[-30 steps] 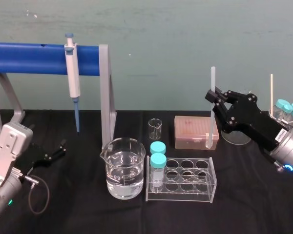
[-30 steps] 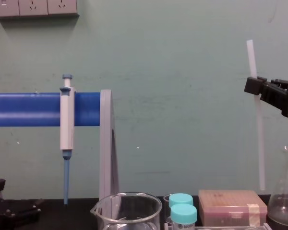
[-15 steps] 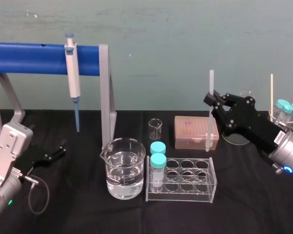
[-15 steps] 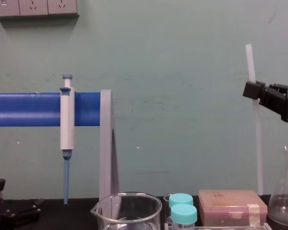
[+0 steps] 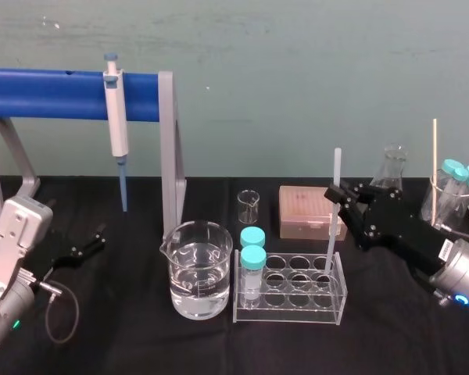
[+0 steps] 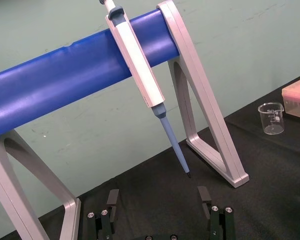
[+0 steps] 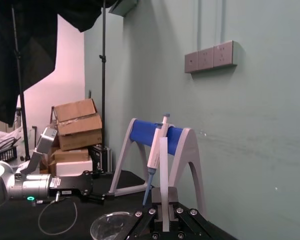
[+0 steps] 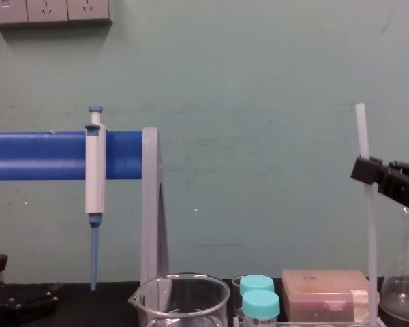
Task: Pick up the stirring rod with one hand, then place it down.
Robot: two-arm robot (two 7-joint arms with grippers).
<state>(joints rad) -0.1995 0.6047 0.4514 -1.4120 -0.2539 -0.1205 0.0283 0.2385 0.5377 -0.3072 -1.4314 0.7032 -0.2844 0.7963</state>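
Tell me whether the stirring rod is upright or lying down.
Upright. The right gripper holds the stirring rod near vertical, lower end by the tube rack; whether inside, cannot tell.
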